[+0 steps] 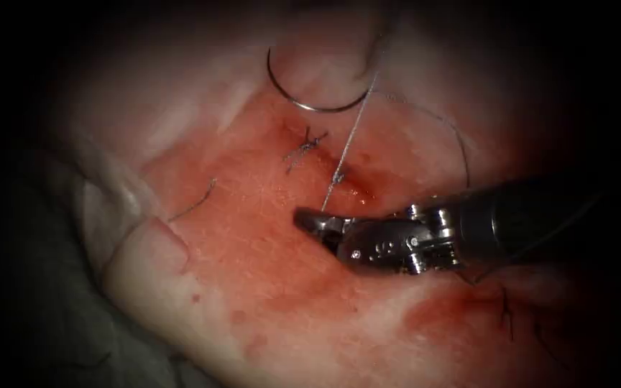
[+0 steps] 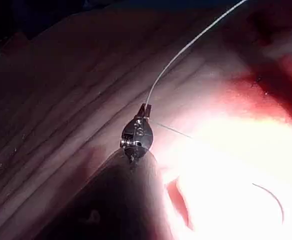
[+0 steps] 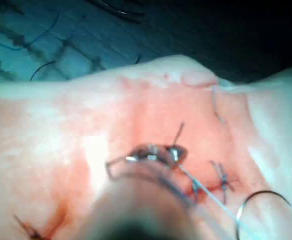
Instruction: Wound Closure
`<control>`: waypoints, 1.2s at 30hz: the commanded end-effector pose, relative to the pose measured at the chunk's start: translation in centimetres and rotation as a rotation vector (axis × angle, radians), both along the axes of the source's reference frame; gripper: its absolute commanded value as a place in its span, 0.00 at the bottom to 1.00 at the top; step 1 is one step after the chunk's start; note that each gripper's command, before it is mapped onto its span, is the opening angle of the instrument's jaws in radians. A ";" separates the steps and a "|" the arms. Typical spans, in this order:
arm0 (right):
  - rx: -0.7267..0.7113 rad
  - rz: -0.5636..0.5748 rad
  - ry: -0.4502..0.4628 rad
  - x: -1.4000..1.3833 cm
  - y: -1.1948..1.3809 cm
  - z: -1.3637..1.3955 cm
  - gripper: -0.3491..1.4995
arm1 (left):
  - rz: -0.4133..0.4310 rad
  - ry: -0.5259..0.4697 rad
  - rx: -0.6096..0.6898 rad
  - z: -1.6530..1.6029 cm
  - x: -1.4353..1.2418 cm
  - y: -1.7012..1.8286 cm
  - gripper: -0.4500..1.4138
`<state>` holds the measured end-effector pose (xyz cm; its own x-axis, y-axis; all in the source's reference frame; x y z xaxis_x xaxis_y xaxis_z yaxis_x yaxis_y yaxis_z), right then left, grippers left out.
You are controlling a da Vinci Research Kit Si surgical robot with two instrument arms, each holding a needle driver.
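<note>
1. The needle (image 1: 309, 93) lies free on the pale tissue (image 1: 181, 302) at the far end of the cut (image 1: 339, 176), held by neither tool and not driven into the tissue. Its curve opens away from the wound. It also shows in the right wrist view (image 3: 258, 200) and, faintly, in the left wrist view (image 2: 273, 197).

2. The thread (image 1: 350, 140) runs taut and straight from the right tool's tip, across a knot (image 1: 338, 177) on the cut, and up past the needle's end toward the frame's top edge. Its tension suggests a pull from both ends.

3. The right tool (image 1: 310, 219) comes in from the right, jaws closed on the thread just below the knot, tip low over the red fluid (image 1: 267, 208). The hold close to the knot likely keeps the strand under control there.

4. The left tool (image 2: 142, 111), seen in its own wrist view, has its jaws pinched on the thread (image 2: 186, 47), which rises away in a tight line.

5. A finished stitch (image 1: 305, 147) with short tails sits on the cut to the left of the taut strand. A loose cut end (image 1: 194, 205) lies farther left, and another stitch (image 1: 506, 309) sits beyond the right tool.
</note>
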<state>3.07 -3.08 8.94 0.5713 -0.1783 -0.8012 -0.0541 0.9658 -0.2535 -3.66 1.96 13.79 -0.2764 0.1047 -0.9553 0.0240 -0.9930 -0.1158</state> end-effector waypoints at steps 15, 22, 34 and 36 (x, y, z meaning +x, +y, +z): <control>0.164 0.061 0.109 -0.12 0.28 -0.32 0.66 | 0.024 -0.045 -0.004 -0.10 0.09 -0.16 0.00; 0.309 0.159 0.192 -0.35 0.27 -0.76 0.93 | 0.016 -0.101 -0.001 -0.58 0.45 -0.58 0.00; 0.495 0.277 0.315 -0.73 0.40 -1.14 0.84 | 0.025 -0.143 0.027 -1.48 0.67 -1.03 0.00; 0.527 0.342 0.323 -0.75 0.51 -1.11 0.85 | 0.023 -0.151 0.039 -1.68 0.68 -1.09 0.00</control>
